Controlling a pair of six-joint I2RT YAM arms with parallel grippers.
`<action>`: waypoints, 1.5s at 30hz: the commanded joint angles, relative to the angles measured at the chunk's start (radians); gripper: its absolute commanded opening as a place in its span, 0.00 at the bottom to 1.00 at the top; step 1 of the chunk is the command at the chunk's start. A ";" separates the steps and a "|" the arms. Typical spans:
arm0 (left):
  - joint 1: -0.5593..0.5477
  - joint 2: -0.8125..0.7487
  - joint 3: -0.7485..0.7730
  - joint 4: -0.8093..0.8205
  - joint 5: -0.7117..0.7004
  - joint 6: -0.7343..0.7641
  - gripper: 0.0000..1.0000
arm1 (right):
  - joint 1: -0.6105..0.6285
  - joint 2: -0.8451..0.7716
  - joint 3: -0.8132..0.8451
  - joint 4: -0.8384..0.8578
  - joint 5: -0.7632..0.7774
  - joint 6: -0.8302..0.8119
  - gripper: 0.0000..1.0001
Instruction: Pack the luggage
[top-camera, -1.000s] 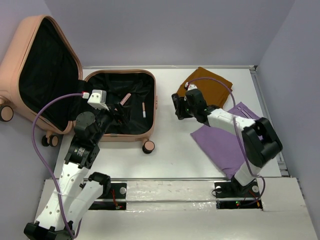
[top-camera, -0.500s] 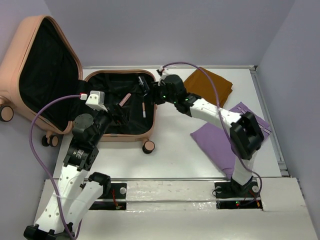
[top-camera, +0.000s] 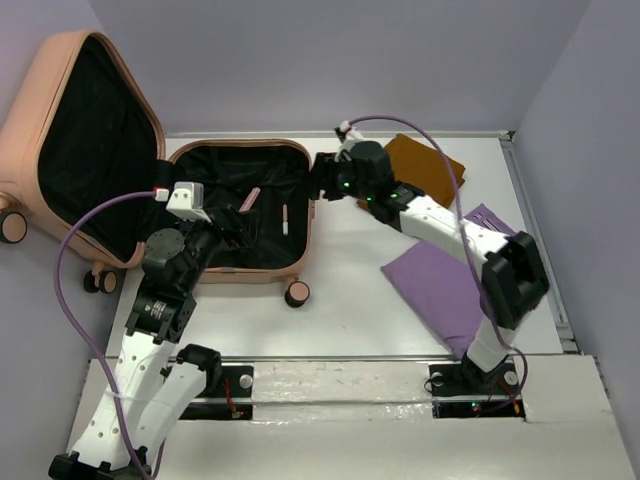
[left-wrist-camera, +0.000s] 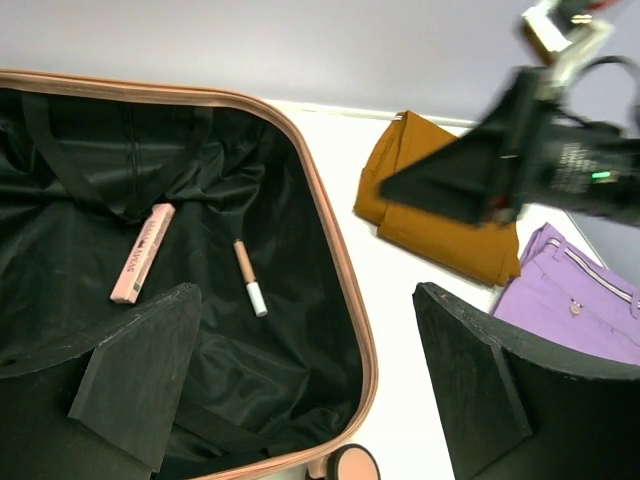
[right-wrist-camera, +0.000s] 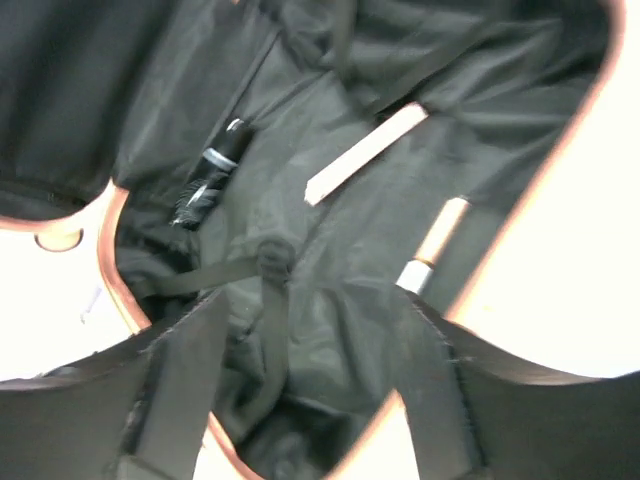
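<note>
white table (top-camera: 350, 300); luggage (top-camera: 306, 215) rim under right end effector (top-camera: 322, 178), released; left end effector (left-wrist-camera: 305, 295) released.

The luggage (top-camera: 308, 225) lies open at the table's (top-camera: 350, 290) left edge, tube (top-camera: 250, 198) left of stick (top-camera: 287, 220) inside; to its right, far cloth (top-camera: 425, 160) behind near cloth (top-camera: 435, 285).

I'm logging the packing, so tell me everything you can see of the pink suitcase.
The luggage is a peach-pink hard shell, lying open on the white table, lid raised at left. Black fabric lining, straps. A caster wheel shows at its near edge. Inside: a pink stick, a tan-and-white pen, a black tube.
</note>
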 joint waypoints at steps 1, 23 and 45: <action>0.006 0.007 -0.021 0.076 0.054 -0.017 0.99 | -0.138 -0.234 -0.203 0.042 0.082 0.000 0.57; -0.646 0.945 0.463 0.136 0.011 -0.045 0.94 | -0.884 -0.883 -0.811 -0.135 0.245 0.100 0.87; -0.659 1.697 0.991 -0.115 0.214 0.112 0.88 | -0.902 -0.966 -0.865 -0.203 0.291 0.109 0.96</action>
